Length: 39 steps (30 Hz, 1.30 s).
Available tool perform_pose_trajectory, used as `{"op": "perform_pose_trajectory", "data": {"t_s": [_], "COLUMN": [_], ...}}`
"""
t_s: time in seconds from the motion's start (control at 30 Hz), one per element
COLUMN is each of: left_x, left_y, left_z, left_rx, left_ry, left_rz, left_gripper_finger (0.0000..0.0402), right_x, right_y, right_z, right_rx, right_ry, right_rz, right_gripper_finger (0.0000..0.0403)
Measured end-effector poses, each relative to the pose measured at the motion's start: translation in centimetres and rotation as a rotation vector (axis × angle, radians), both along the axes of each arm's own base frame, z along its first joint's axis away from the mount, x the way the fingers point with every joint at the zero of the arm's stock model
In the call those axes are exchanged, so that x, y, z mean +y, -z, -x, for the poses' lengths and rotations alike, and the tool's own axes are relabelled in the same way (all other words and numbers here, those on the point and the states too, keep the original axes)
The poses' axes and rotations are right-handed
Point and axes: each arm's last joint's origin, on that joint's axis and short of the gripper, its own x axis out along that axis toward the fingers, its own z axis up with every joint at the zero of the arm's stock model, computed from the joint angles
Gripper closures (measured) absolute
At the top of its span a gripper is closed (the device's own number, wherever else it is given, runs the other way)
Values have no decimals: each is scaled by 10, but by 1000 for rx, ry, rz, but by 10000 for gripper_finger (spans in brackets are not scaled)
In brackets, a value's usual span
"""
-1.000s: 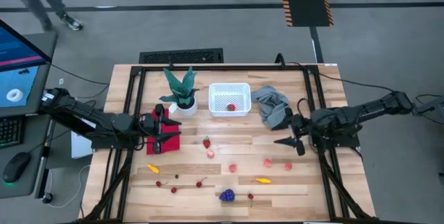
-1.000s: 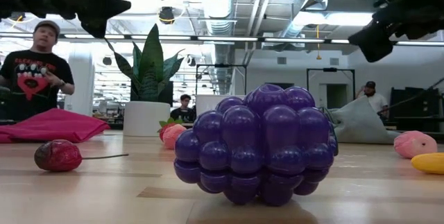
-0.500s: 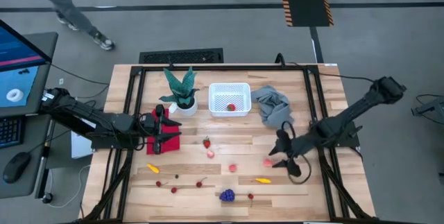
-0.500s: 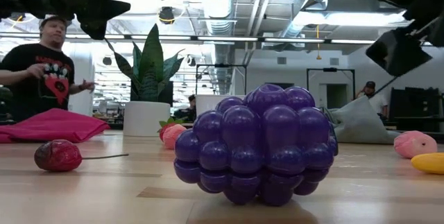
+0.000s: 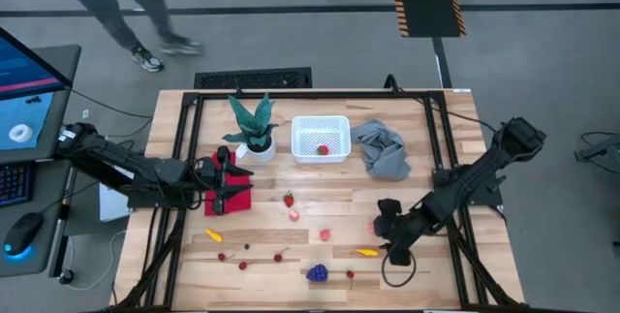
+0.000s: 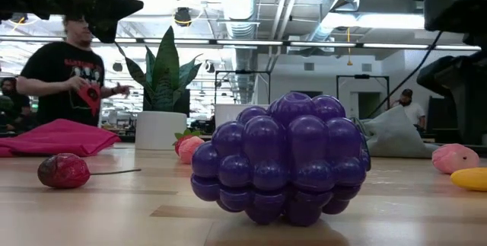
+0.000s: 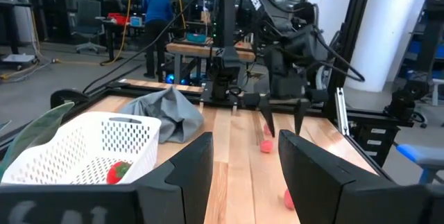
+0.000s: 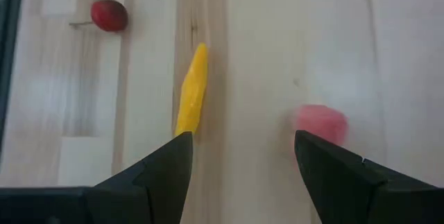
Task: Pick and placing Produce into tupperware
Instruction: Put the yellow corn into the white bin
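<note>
The wooden surface carries everything, with a snake plant in a white pot and a red cloth on its left side and a crumpled grey cloth right of the white tupperware, which sits at the far middle and holds one red strawberry. The right claw hangs low over the near right part of the surface, its fingers spread wide and holding nothing; in the right wrist view a yellow piece lies just ahead of one finger, a pink ball just ahead of the other, and a dark red cherry lies farther off. The left claw waits over the red cloth, fingers partly apart and empty. The purple grape bunch lies near the front edge, well left of the right claw. Another strawberry, more pink balls, a second yellow piece and cherries are scattered across the middle. No readable writing shows on the produce or tupperware.
</note>
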Motion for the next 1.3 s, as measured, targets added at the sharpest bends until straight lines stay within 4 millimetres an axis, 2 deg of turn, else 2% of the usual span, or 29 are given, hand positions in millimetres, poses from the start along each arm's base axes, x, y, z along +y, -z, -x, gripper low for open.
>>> {"op": "perform_pose_trajectory", "data": {"t_s": [0.37, 0.6, 0.9, 1.3], "left_x": [0, 0, 0, 1], "left_y": [0, -1, 0, 0], "left_z": [0, 0, 0, 0], "left_rx": [1, -6, -5, -8], "left_ry": [1, -1, 1, -7], "left_rz": [8, 13, 138, 228], "left_gripper_finger": [246, 246, 246, 246], "right_x": [30, 39, 33, 46], "right_y": [6, 15, 18, 21], "right_z": [-29, -34, -32, -21], "right_rx": [44, 88, 141, 157], "right_ry": [-5, 22, 73, 68], "right_rz": [25, 39, 62, 57], "right_gripper_finger": [127, 127, 127, 137]}}
